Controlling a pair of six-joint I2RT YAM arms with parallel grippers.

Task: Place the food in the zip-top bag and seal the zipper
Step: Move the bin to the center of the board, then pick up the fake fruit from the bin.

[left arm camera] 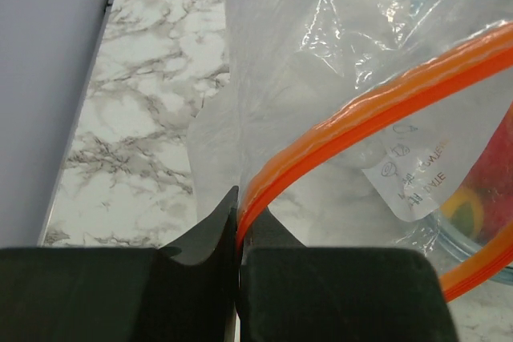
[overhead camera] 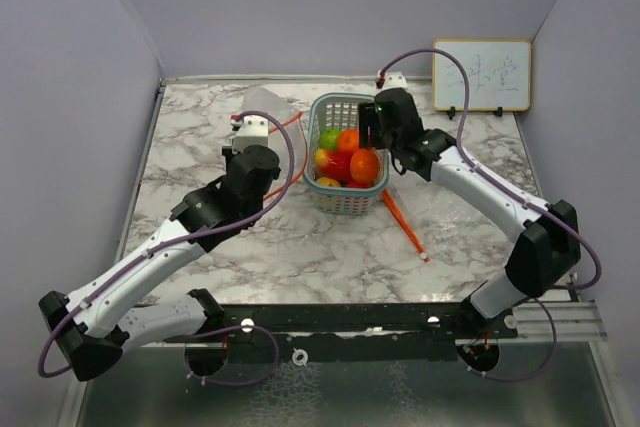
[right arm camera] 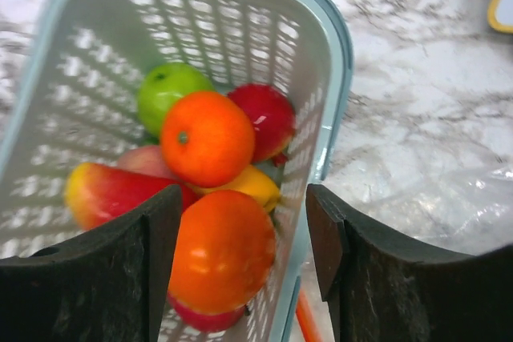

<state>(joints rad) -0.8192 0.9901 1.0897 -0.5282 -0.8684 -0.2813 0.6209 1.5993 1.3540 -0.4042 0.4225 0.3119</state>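
Orange-zippered bag [left arm camera: 321, 54] pinched by left tool [left arm camera: 238, 214], right tool [right arm camera: 244, 198] spread above fruits [right arm camera: 207, 138]

The worktop [overhead camera: 300, 237] is patterned in white marble with grey veins. The basket [right arm camera: 341, 46] is moulded as a pale teal lattice. The toy fruits [right arm camera: 208, 138] are coloured green, orange, red and yellow. The clear bag [left arm camera: 321, 54] is edged by an orange zipper [left arm camera: 361, 110].

piled fruits [right arm camera: 208, 138] and basket [right arm camera: 333, 62] crowd the right gripper [right arm camera: 242, 198].
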